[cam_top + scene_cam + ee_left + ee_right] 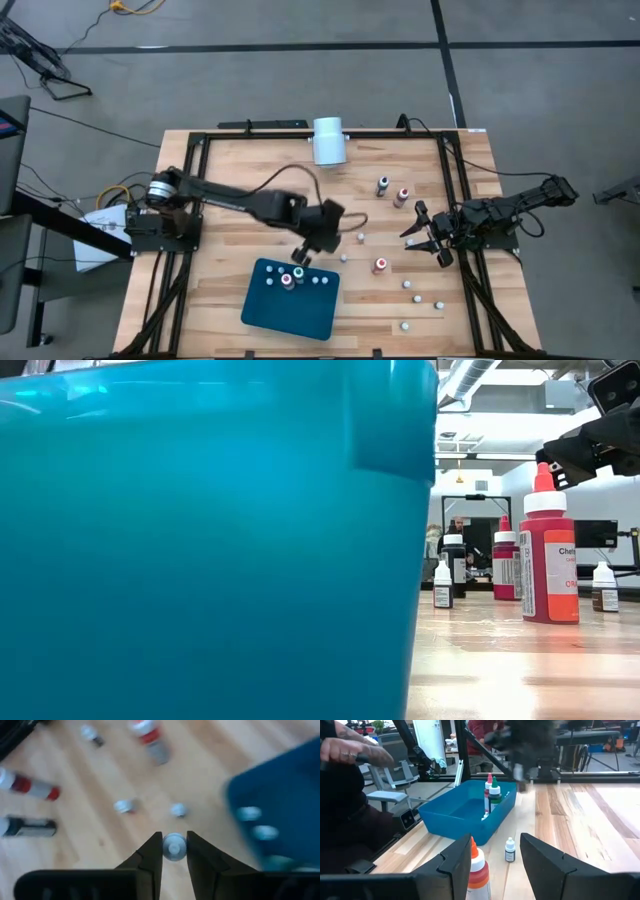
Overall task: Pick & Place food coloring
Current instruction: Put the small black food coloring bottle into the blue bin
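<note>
Your tabletop carries the blue bin, your landmark. Just beyond its far rim, the left tool grips one small bottle; carry it level over the bin before releasing. The right tool waits open, well right of the bin.

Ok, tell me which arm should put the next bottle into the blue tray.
Left. The left gripper appears to have a small white-capped bottle clamped between its fingers and hangs at the edge of the blue tray. The right gripper is open, empty and farther away.
</note>
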Tool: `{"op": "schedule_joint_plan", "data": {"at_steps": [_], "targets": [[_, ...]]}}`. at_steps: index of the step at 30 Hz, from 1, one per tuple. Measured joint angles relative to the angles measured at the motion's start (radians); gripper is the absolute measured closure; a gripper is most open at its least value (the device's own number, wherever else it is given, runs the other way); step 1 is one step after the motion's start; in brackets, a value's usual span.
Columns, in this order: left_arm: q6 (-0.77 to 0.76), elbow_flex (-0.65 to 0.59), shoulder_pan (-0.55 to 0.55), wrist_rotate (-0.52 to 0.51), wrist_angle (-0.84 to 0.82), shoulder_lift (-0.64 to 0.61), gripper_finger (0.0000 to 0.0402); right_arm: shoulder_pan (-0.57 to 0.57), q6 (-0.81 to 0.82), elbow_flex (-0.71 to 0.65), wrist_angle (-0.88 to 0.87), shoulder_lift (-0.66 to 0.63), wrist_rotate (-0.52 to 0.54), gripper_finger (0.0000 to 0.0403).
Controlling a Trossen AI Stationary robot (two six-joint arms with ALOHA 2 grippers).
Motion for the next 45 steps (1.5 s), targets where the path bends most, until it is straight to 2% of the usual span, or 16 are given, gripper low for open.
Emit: {"op": "schedule_joint_plan", "data": {"at_steps": [10, 18, 28, 36, 45], "targets": [[-0.117, 0.0, -0.238, -0.021, -0.169, -0.054, 0.034, 0.0, 0.0, 0.0, 0.0, 0.0, 0.0, 0.0244], [-0.232, -0.039, -0.361, -0.115, -0.186, -0.053, 0.0341, 0.0, 0.0, 0.0, 0.0, 0.0, 0.0, 0.0244], [-0.305, -0.229, -0.383, -0.165, 0.082, -0.057, 0.0341, 0.0, 0.0, 0.0, 0.0, 0.0, 0.0, 0.0244], [-0.338, -0.383, -0.375, -0.167, 0.32, -0.058, 0.0342, 0.0, 0.0, 0.0, 0.0, 0.0, 0.0, 0.0244], [-0.308, -0.493, -0.363, -0.164, 0.422, -0.058, 0.0342, 0.0, 0.0, 0.0, 0.0, 0.0, 0.0, 0.0244]]}}
